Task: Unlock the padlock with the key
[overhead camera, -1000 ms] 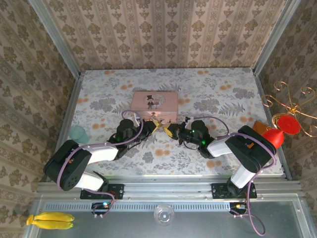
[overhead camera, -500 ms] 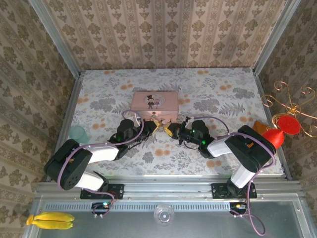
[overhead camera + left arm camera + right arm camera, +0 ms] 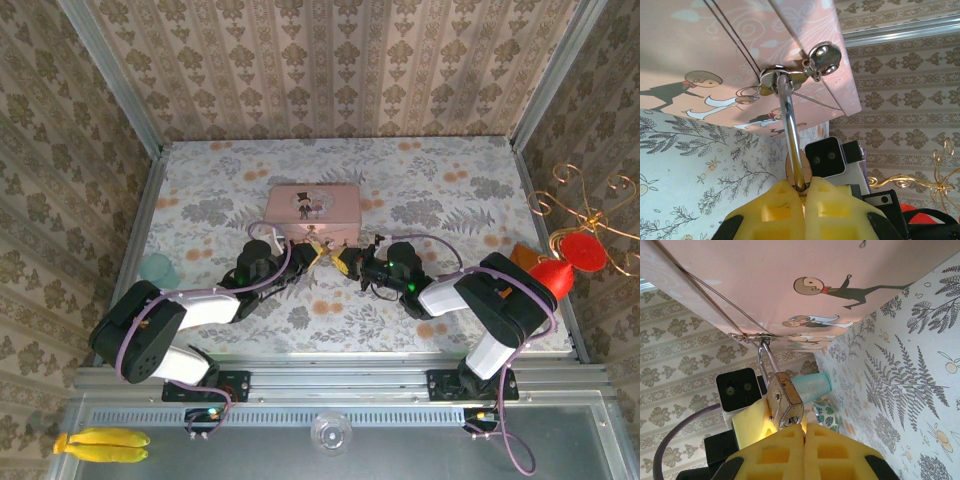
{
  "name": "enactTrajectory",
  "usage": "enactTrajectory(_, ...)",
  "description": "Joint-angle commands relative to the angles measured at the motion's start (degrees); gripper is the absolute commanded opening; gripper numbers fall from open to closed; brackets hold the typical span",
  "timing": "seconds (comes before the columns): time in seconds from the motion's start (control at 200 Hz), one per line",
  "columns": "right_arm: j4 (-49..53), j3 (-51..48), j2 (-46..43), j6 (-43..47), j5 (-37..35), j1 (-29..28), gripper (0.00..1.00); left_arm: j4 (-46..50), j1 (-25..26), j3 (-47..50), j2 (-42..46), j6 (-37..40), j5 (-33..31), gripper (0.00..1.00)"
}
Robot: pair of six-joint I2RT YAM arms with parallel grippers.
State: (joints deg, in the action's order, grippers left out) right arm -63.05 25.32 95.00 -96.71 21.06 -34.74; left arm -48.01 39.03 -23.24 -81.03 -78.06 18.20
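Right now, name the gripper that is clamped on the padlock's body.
The left gripper: the shackle of the padlock vanishes between its shut yellow fingers, while the brass body sits exposed above the right gripper.

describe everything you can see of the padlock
The padlock is small, with a worn brass-coloured body and a thin silvery shackle threaded through the hasp of the pink tin. It sticks out tilted from the tin's front edge. The left tool pinches it, and the right tool is shut against its lower end.
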Motion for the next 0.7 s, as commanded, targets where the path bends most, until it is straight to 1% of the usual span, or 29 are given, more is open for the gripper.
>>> enactTrajectory(0.0, -2.43, -0.14, 0.51, -0.59, -1.53, 0.46, 0.00, -7.30, 1.60, -2.50, 0.48, 0.72, 4.04, 0.00)
enactTrajectory(0.375, -2.63, -0.17, 0.48, -0.68, -1.73, 0.46, 0.00, -6.29, 1.86, -2.89, 0.70, 0.81, 3.42, 0.00)
enactTrajectory(0.6, 2.66, 1.35, -2.51, 1.37, -2.45, 0.46, 0.00, -4.81, 3.47, -4.43, 0.53, 1.59, 3.35, 0.00)
enactTrajectory(0.695, 3.04, 1.98, -2.50, 1.36, -2.35, 0.55, 0.00, -5.04, 3.97, -4.77, 0.57, 1.51, 3.16, 0.00)
